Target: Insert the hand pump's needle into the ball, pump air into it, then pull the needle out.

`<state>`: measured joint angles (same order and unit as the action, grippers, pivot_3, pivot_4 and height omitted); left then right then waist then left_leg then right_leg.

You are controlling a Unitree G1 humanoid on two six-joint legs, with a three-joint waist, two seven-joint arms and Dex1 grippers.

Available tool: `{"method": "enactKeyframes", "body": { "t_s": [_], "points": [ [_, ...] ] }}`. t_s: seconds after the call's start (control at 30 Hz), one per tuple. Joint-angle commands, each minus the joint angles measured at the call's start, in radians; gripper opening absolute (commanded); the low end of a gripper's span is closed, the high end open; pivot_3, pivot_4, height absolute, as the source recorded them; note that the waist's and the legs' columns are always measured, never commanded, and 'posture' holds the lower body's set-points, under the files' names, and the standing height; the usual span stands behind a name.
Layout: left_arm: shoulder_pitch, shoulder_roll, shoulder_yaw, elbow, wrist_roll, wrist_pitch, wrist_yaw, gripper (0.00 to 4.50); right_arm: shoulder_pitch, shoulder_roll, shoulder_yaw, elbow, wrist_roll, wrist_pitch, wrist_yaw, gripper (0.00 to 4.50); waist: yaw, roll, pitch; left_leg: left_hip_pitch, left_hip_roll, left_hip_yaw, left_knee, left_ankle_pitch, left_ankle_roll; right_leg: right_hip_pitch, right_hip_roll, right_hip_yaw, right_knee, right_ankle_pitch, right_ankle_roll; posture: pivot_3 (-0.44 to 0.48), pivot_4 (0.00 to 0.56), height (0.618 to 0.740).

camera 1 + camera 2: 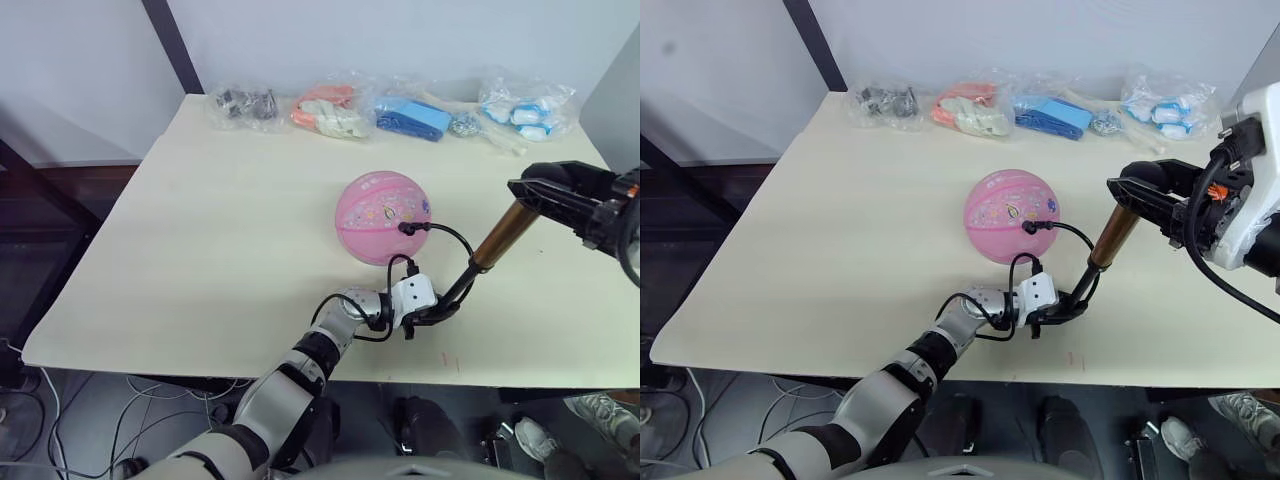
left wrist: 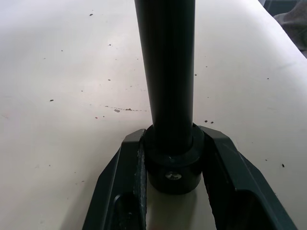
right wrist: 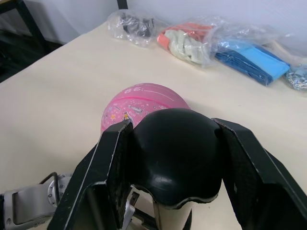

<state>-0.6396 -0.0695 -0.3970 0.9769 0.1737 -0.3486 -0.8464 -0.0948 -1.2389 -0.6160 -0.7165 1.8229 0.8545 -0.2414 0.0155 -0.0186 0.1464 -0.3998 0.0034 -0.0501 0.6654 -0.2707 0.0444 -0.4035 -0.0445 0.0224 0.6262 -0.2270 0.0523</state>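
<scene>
Both jaws clamp the pump (image 1: pixel 497 240): left gripper (image 1: pixel 432 310) clenches its black lower end against the table (image 1: pixel 200 220), right gripper (image 1: pixel 1127 194) grips the T-handle above. Just beyond the left gripper sits the ball (image 1: pixel 383 217), the hose (image 1: pixel 450 235) looping to the needle (image 1: pixel 406 228) at its valve.

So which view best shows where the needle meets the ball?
The left eye view: the needle sits at the ball's side, hose looping clear. The right eye view shows the same. In the right wrist view the pump handle hides that side of the ball.
</scene>
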Motion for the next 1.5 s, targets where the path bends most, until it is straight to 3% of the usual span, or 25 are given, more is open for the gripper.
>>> {"method": "enactKeyframes", "body": {
  "t_s": [0.03, 0.17, 0.43, 0.6, 0.73, 0.83, 1.0, 1.17, 1.5],
  "points": [
    [0.033, 0.028, -0.02, 0.064, 0.037, 0.036, -0.004, 1.09, 0.082, 0.102, 0.117, -0.012, -0.237, -0.027, -0.008, 2.08, 0.0, -0.003, -0.002, 0.001, 0.0, 0.0, 0.0, 0.0, 0.0, 0.001, 0.0, 0.0, 0.0, 0.0, 0.0, 0.0, 0.15, 0.74],
    [0.034, 0.031, -0.02, 0.061, 0.035, 0.036, -0.002, 1.09, 0.161, 0.281, 0.361, 0.008, -0.475, -0.069, 0.03, 2.08, -0.003, -0.015, -0.014, 0.009, 0.001, -0.002, 0.001, 0.0, 0.0, 0.009, 0.002, -0.001, 0.0, -0.002, -0.003, 0.0, 0.15, 0.74],
    [0.038, 0.038, -0.014, 0.057, 0.03, 0.041, 0.01, 1.09, 0.22, 0.503, 0.7, 0.156, -0.868, -0.107, 0.113, 2.08, -0.006, -0.016, -0.023, 0.021, 0.007, -0.006, -0.002, 0.0, 0.0, 0.018, 0.0, -0.005, 0.0, -0.006, -0.005, 0.0, 0.15, 0.74],
    [0.039, 0.037, -0.014, 0.054, 0.031, 0.042, 0.014, 1.09, 0.298, 0.591, 0.792, 0.268, -1.056, -0.15, 0.194, 2.08, -0.006, -0.017, -0.039, 0.024, 0.006, -0.009, -0.007, 0.0, 0.0, 0.02, 0.002, -0.007, 0.0, -0.006, -0.011, 0.0, 0.15, 0.74],
    [0.037, 0.04, -0.011, 0.058, 0.032, 0.042, 0.013, 1.09, 0.297, 0.596, 0.671, 0.167, -1.038, -0.144, 0.23, 2.08, -0.007, -0.023, -0.04, 0.038, 0.008, -0.01, -0.013, -0.001, 0.0, 0.029, 0.003, -0.007, 0.0, -0.011, -0.012, 0.0, 0.15, 0.74],
    [0.037, 0.04, -0.011, 0.06, 0.034, 0.041, 0.012, 1.09, 0.264, 0.569, 0.561, 0.082, -0.981, -0.129, 0.248, 2.08, -0.005, -0.018, -0.036, 0.037, 0.009, -0.012, -0.014, -0.001, -0.001, 0.029, 0.002, -0.007, 0.0, -0.011, -0.012, 0.0, 0.15, 0.74],
    [0.033, 0.038, -0.011, 0.068, 0.037, 0.034, 0.008, 1.09, 0.164, 0.503, 0.346, -0.037, -0.775, -0.095, 0.22, 2.08, -0.001, 0.0, -0.02, 0.029, 0.004, -0.011, -0.014, 0.0, -0.001, 0.024, 0.004, -0.01, 0.0, -0.011, -0.011, 0.0, 0.15, 0.74],
    [0.031, 0.037, -0.01, 0.072, 0.038, 0.031, 0.003, 1.09, 0.044, 0.33, 0.143, -0.068, -0.511, -0.049, 0.154, 2.08, -0.001, 0.008, -0.011, 0.013, -0.002, -0.009, -0.012, 0.001, -0.001, 0.009, 0.001, -0.007, 0.0, -0.005, -0.006, 0.0, 0.15, 0.74],
    [0.028, 0.037, -0.013, 0.078, 0.036, 0.026, 0.001, 1.09, -0.173, 0.031, -0.054, 0.042, -0.158, -0.065, 0.065, 2.08, -0.001, 0.006, 0.004, 0.003, -0.003, -0.008, -0.006, 0.001, -0.001, 0.003, -0.002, -0.007, -0.001, -0.004, -0.002, 0.0, 0.15, 0.74]
  ]
}}
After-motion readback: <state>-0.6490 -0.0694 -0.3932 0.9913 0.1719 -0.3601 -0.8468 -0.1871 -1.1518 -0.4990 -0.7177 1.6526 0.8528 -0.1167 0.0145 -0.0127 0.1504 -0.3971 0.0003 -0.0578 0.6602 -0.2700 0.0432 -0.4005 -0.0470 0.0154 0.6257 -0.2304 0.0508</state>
